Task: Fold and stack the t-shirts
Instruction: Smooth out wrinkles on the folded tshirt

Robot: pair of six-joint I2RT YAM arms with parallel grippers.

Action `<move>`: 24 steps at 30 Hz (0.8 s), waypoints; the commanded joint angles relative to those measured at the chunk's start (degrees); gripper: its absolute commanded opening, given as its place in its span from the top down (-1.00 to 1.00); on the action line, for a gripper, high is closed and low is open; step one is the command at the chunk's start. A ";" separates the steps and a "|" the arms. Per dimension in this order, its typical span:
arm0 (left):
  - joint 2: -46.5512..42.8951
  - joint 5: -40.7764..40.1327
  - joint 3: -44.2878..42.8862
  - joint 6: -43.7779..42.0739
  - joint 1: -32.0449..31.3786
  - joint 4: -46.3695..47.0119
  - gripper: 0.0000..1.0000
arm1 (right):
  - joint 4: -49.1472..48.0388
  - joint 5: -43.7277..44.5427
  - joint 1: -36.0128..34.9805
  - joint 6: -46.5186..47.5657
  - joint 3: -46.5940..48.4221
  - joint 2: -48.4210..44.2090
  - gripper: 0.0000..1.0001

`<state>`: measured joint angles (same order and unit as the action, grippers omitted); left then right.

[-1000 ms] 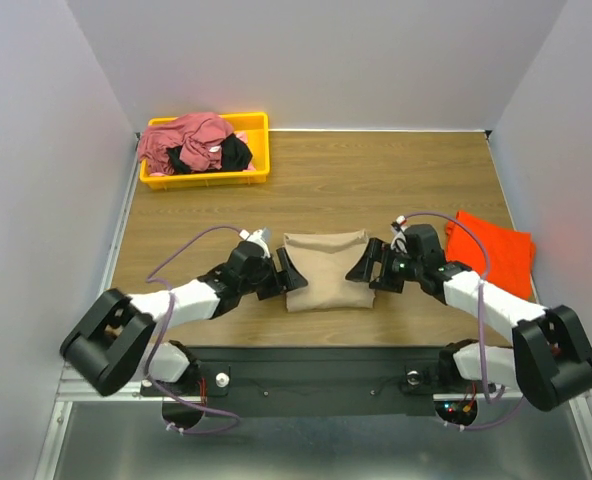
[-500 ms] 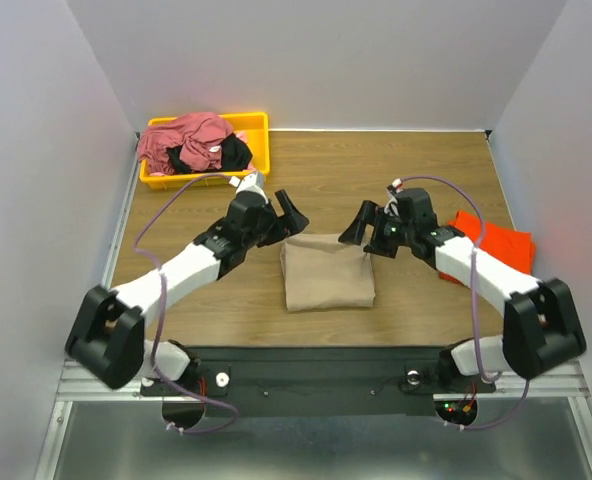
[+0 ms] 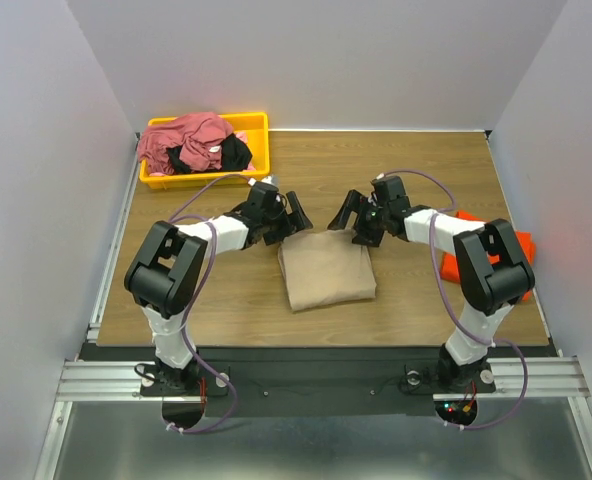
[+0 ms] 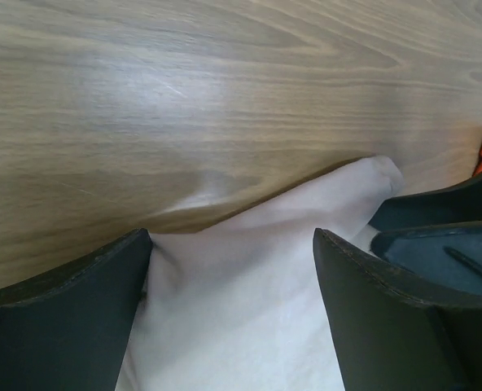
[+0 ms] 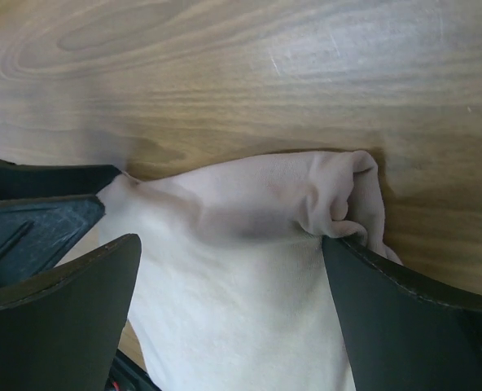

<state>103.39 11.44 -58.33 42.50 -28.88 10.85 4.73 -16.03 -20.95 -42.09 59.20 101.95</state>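
A tan t-shirt (image 3: 328,272), folded into a rough rectangle, lies on the table in front of the arms. My left gripper (image 3: 294,214) stands open at its far left corner and my right gripper (image 3: 353,214) stands open at its far right corner. In the left wrist view the tan cloth (image 4: 249,318) lies between the spread fingers of the left gripper (image 4: 231,241). The right wrist view shows the bunched far edge of the cloth (image 5: 241,326) between the open fingers of the right gripper (image 5: 231,244). An orange-red t-shirt (image 3: 522,244) lies at the right, partly hidden by the right arm.
A yellow bin (image 3: 257,172) at the back left holds crumpled rose-red (image 3: 181,137) and black (image 3: 234,152) t-shirts. Grey walls close in the table on the left, back and right. The two grippers face each other a short way apart.
Both grippers have moved from the tan shirt's sides up to its far edge and closer together. The left jaws opened a little wider. The shirt now lies slightly skewed.
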 commanded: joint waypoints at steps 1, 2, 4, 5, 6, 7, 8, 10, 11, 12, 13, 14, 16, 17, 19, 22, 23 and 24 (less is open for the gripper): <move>1.63 0.69 -0.39 -0.84 1.20 1.10 -0.86 | -1.66 0.91 0.38 -0.45 -0.05 3.60 -1.00; 1.90 0.86 0.31 -0.58 1.37 1.28 -0.85 | -1.66 0.91 0.38 -0.45 -0.40 3.78 -1.00; 2.60 1.39 0.67 -0.66 1.64 1.54 -0.84 | -1.48 0.39 0.30 -0.10 -0.58 3.34 -1.00; 2.51 1.82 0.76 -0.58 1.64 1.71 -0.84 | -1.48 0.13 0.38 0.33 -0.40 2.82 -1.00; 2.51 2.18 0.67 -0.75 1.72 1.63 -0.83 | -1.39 -0.31 0.30 1.21 -0.05 1.42 -1.00; 1.90 2.44 0.41 -0.84 1.73 1.72 -0.82 | -1.39 -0.92 0.30 1.83 0.04 0.28 -1.00; 1.29 2.44 -0.12 -0.93 1.81 1.37 -0.82 | -1.22 -1.02 0.38 2.27 0.04 -1.04 -1.00; -1.33 1.75 -1.08 -1.63 1.81 0.40 -0.82 | -0.69 -0.93 0.38 3.50 -0.14 -5.68 -1.00; -2.57 0.00 -2.13 -1.89 1.81 -1.52 -0.82 | 0.18 -0.76 0.30 4.72 -0.31 -7.45 -1.00; -3.98 -1.06 -2.58 -2.24 1.81 -2.49 -0.82 | 0.80 -0.58 0.38 5.34 -0.49 -9.56 -1.00; -7.38 -2.12 -2.84 -2.68 1.81 -3.46 -0.82 | 1.50 -0.14 0.38 6.04 -1.18 -11.32 -1.00; -9.51 -4.65 -2.50 -2.86 1.81 -4.86 -0.82 | 3.51 1.25 0.38 6.83 -1.54 -15.16 -1.00; -13.99 -7.91 -1.45 -2.86 1.81 -6.36 -0.84 | 5.89 3.28 0.30 9.20 -2.42 -18.44 -1.00; -18.88 -12.80 0.30 -2.25 1.81 -8.37 -0.97 | 8.60 6.07 0.30 9.91 -3.47 -21.59 -1.00; -26.35 -19.05 3.55 -0.67 1.81 -10.75 -0.97 | 11.86 9.94 0.30 12.01 -5.49 -24.16 -1.00; -35.76 -24.26 6.99 1.70 1.90 -14.97 -0.97 | 13.11 11.63 0.30 15.80 -7.78 -27.15 -1.00; -37.89 -27.32 9.00 3.88 1.90 -18.20 -0.97 | 13.81 11.81 0.30 16.59 -8.74 -27.33 -1.00; -39.92 -28.74 10.06 5.38 1.90 -20.24 -0.97 | 14.07 11.64 0.30 17.55 -9.01 -26.90 -1.00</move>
<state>70.50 -5.93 -52.93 43.18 -27.24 0.16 13.72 -8.27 -20.67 -30.02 52.56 74.08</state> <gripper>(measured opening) 0.985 0.998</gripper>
